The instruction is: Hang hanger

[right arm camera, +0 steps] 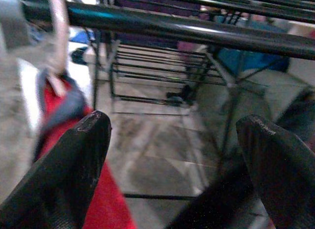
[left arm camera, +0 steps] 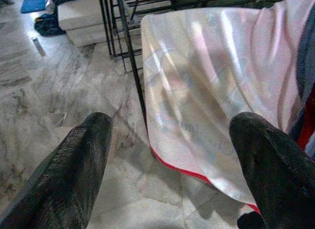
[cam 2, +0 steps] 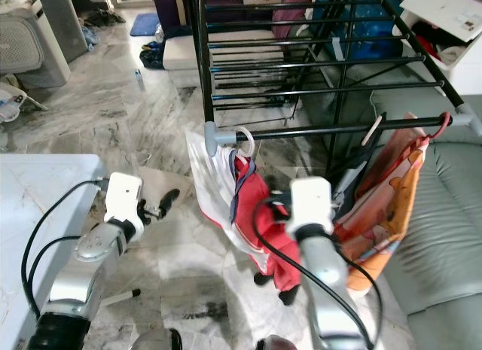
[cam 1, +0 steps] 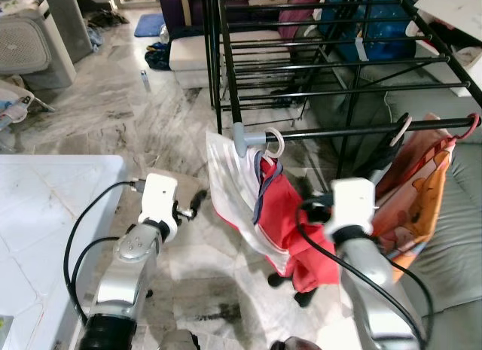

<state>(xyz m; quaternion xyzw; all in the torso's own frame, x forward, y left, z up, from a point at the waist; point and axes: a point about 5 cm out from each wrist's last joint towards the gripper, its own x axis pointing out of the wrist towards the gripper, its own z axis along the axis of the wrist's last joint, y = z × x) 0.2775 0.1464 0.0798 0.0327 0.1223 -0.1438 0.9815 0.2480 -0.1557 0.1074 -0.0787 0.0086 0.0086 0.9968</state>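
Hanger (cam 1: 273,144), pale pink hook, looped over black rail (cam 1: 361,129) of drying rack (cam 1: 316,56), just beside grey end cap (cam 1: 239,138) at rail's left end; carrying red garment (cam 1: 290,222) with navy trim and white cloth (cam 1: 230,188) draped down at 6 o'clock from hook

Right gripper (right arm camera: 172,155) wide open and empty, fingers (right arm camera: 74,160) spread apart, aimed at rail from just below, hook and red fabric off toward its 10 o'clock in wrist view; white wrist block (cam 1: 352,203) at 4 o'clock of hook in head view, close to red garment, contact impossible to tell

Left gripper (left arm camera: 172,165) likewise spread open, gripping nothing, fingers (left arm camera: 74,170) pointed toward white cloth with red hem, apart from it; in head view at 8 o'clock of hanger, over marble floor (cam 1: 113,117)

Second pink hanger (cam 1: 402,129) farther along same rail at 3 o'clock, beside orange printed cloth (cam 1: 422,192) hung near rail's right end

White tabletop (cam 1: 45,214) at 9 o'clock of left arm; grey sofa (cam 1: 452,260) at 3 o'clock under orange cloth; white appliance (cam 1: 26,49) on floor at 10 o'clock
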